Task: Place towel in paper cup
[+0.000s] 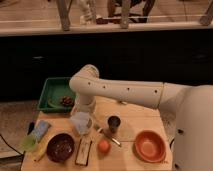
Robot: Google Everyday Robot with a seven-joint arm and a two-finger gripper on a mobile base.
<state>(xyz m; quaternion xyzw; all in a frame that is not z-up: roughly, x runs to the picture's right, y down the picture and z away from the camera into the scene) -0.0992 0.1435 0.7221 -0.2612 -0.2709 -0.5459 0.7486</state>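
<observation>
The paper cup, pale whitish with a round rim, stands on the wooden table left of centre. My gripper hangs from the white arm directly over the cup, at its rim. Something pale fills the cup's mouth under the gripper; I cannot tell whether it is the towel. No separate towel shows elsewhere on the table.
A small dark cup stands right of the paper cup, with a utensil and an orange fruit in front. Also present are an orange bowl, a dark bowl, a snack bar, a yellow-green cup, a blue item and a green tray.
</observation>
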